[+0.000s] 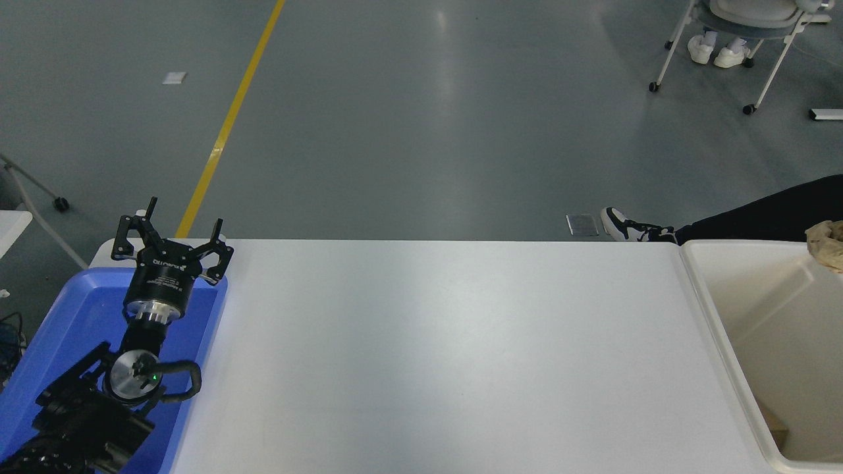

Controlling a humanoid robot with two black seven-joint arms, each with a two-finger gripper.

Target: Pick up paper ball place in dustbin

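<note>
Parked over the blue tray (59, 316) at the tabletop's (448, 355) far-left corner, the left hand (172, 245) sits idle with its fingers spread apart and empty; the right hand is out of the picture, so whether it grips anything cannot be told; the paper ball (827, 244) shows only as a tan lump at the frame's right edge, above the far end of the dustbin (718, 316) standing off the tabletop's right edge; judged from this, the placing step is under way, and the next move calls for letting the ball drop inside the walls.
</note>
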